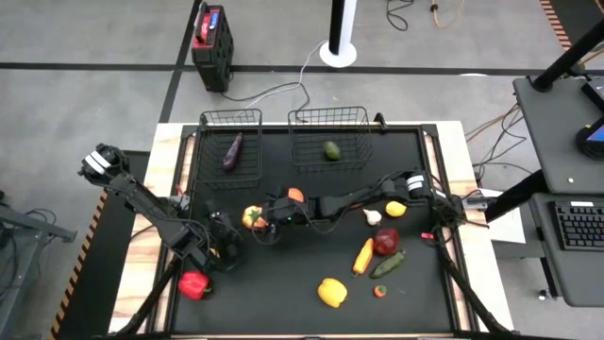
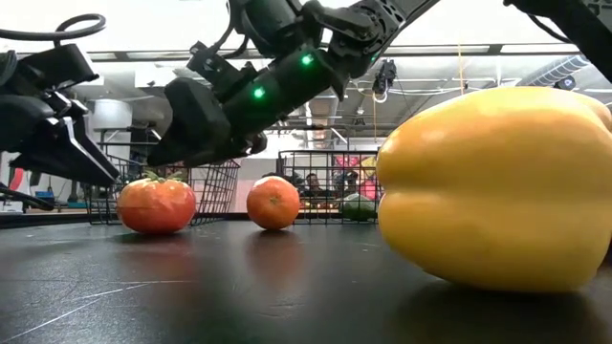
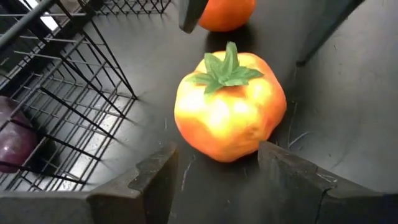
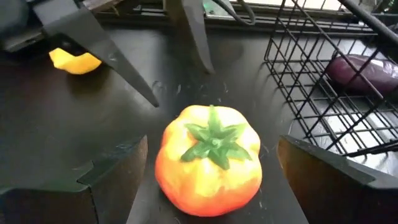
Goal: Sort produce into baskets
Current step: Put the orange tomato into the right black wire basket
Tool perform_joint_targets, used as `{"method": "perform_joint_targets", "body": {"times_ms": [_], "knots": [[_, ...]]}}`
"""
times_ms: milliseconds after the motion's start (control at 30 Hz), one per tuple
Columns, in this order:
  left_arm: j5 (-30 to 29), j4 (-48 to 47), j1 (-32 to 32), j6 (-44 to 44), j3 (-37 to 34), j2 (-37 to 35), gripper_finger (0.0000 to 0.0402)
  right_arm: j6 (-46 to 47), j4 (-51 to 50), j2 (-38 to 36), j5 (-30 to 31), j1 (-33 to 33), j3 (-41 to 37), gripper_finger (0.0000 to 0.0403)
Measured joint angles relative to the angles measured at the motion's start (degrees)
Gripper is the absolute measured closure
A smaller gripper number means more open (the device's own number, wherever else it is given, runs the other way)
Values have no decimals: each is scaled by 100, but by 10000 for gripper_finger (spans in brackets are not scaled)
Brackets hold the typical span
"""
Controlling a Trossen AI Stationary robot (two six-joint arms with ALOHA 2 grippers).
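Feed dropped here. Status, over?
Left gripper and right gripper open, both near orange-yellow tomato-shaped toy. Round orange fruit close by. Purple eggplant in narrower wire basket.
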Motion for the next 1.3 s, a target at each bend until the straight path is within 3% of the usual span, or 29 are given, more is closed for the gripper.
{"method": "perform_joint_targets", "body": {"times_ms": [700, 1100, 1300], "knots": [[-109, 116, 0, 20, 0, 0, 198, -16, 505, 468, 49, -82, -11, 57], [-162, 150, 0, 20, 0, 0, 198, 24, 478, 468, -252, -114, -2, 110], [-56, -21, 0, 85, 74, -3, 198, 81, 448, 458, -362, -114, -2, 118]]}}
